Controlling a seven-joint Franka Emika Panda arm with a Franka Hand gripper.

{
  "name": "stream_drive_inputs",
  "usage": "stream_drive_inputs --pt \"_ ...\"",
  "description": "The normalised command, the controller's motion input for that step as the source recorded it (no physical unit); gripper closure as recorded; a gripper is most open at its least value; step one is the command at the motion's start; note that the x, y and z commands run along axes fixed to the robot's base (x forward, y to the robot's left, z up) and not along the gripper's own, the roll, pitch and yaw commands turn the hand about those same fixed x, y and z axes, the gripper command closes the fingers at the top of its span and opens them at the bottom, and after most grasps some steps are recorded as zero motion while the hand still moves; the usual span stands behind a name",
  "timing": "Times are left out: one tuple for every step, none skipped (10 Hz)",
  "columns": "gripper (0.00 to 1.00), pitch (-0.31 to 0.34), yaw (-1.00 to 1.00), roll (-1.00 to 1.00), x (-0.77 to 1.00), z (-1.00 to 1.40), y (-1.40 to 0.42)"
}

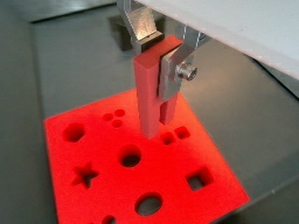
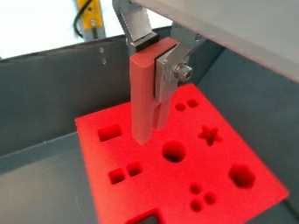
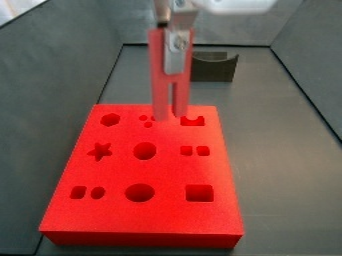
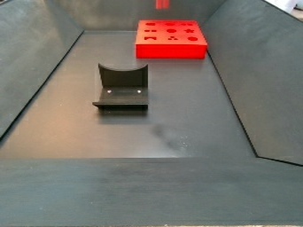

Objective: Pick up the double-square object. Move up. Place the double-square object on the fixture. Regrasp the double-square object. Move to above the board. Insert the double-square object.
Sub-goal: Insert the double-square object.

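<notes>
Gripper (image 1: 163, 54) clamps the double-square object (image 1: 152, 96) upright above the board (image 1: 211, 153); slight misalignment (tilt) could jam it

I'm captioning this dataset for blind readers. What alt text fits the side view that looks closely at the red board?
The hand holds the double-square object upright, its lower end at the far part of the board, a red slab with shaped cutouts on a dark floor. The fixture stands behind the board.
</notes>
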Motion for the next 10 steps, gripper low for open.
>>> stream_drive_inputs --pt "1.00 0.000 -0.69 -0.10 0.51 -0.35 0.06" --pt "1.00 0.000 -0.82 -0.10 0.37 -0.35 0.08" --pt "1.00 0.000 -0.87 -0.09 0.31 -0.37 0.07" --pt "1.00 0.000 -0.88 -0.09 0.31 -0.37 0.06" --pt "1.00 0.000 -0.87 -0.10 0.32 -0.36 0.06" --pt "1.00 0.000 -0.63 0.00 0.48 0.00 0.07" --pt "1.00 -0.107 0.00 -0.03 0.00 -0.20 -0.18" --pt "1.00 -0.010 -0.05 0.00 0.06 -0.25 -0.07" --pt "1.00 -0.077 -0.06 0.00 0.04 -0.22 -0.02" --pt "1.00 0.000 0.00 0.00 0.00 0.00 0.05"
